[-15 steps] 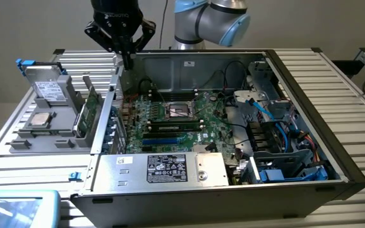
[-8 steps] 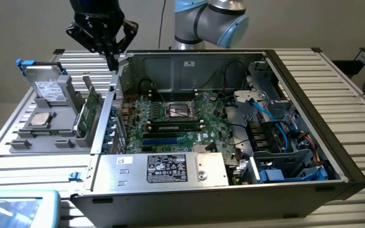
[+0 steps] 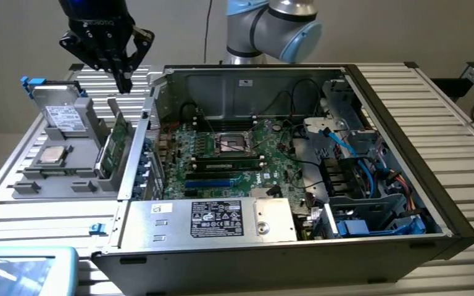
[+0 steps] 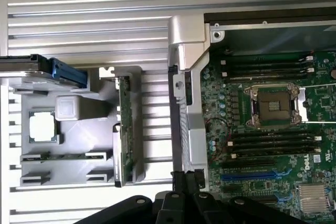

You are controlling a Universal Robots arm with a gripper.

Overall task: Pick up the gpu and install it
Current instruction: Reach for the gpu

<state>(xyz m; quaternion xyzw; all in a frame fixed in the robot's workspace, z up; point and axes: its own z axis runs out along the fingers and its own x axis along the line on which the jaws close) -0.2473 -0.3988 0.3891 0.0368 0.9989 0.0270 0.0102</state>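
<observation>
Gpu (image 3: pixel 120 145) is shown w/ a green board. Gripper (image 3: pixel 124 85) is finished in black. Mobo (image 3: pixel 276 161) is seen green, w/ black & blue slots. Table (image 3: pixel 443 111) is patterned in silver ribs. Holder tray (image 3: pixel 64 176) is coloured grey. PSU (image 3: pixel 158 225) is marked silver w/ a black label; cables (image 3: pixel 345 148) are coloured blue.

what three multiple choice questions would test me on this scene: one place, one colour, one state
1. In the exterior view, the gpu stands in its grey holder where? A) left of the computer case B) right of it C) inside it
2. The gpu's board is A) red B) green C) white
3. The gripper is A) open B) shut on the gpu C) shut, empty
A, the holder sits outside the case; B, its green face shows; C, it tapers shut with nothing held.
</observation>
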